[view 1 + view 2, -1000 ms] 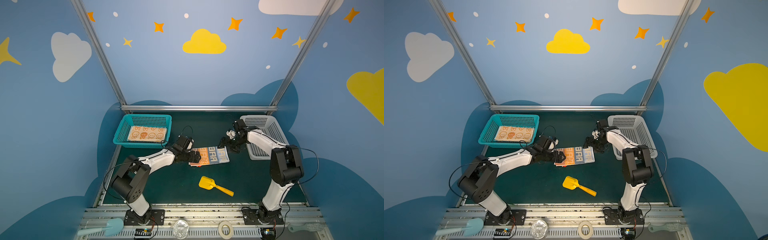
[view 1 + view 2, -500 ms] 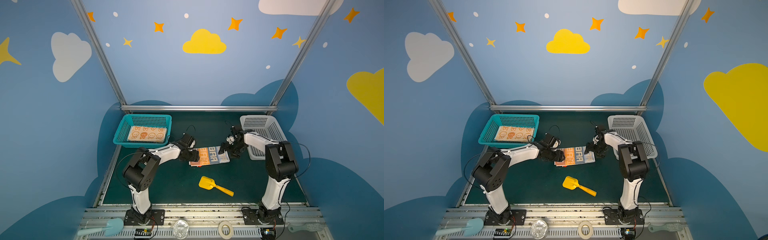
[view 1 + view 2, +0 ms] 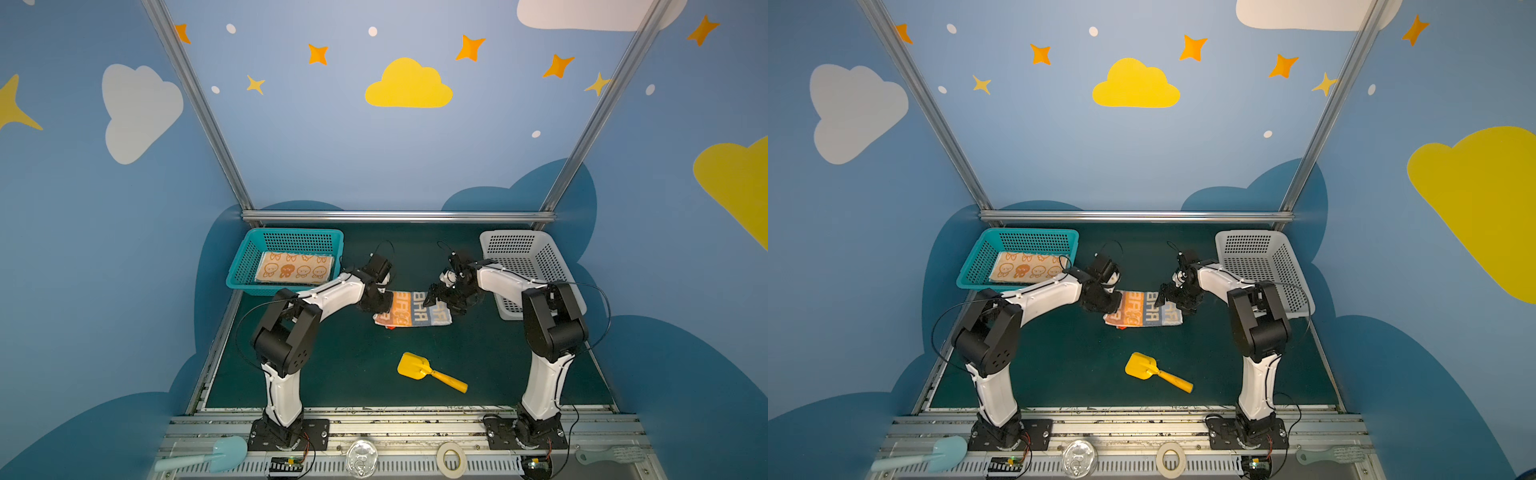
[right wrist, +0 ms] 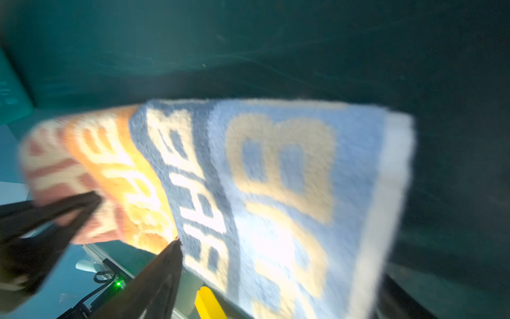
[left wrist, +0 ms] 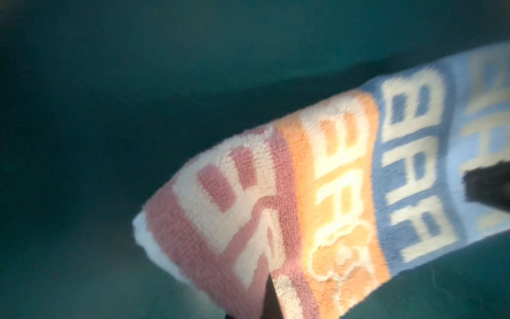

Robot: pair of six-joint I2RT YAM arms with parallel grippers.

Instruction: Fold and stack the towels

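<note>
We logged two containers at the back of the dark green felt mat (image 3: 332,365). The teal basket (image 3: 291,241), perforated rectangular plastic, sat at back left and held one orange-and-cream towel (image 3: 295,268), soft cloth printed with rabbit faces, lying flat on the basket floor and covering most of it. The white basket (image 3: 509,245), the same perforated plastic, sat at back right, with the right arm's elbow in front of its near corner. Between the baskets, on the mat and outside both, lay the striped towel (image 3: 411,313), folded terry in pink, orange and blue bands with cream lettering. The left gripper (image 3: 385,306) was pressed together, pinching the pink end of the striped towel. The right gripper (image 3: 440,300) was at the light-blue end, jaws spread wide. One of its fingers (image 4: 165,265) showed against the cloth, but we could not tell if it touched. A yellow plastic toy shovel (image 3: 428,372) lay on the mat nearer the arm bases, apart from the striped towel.
</note>
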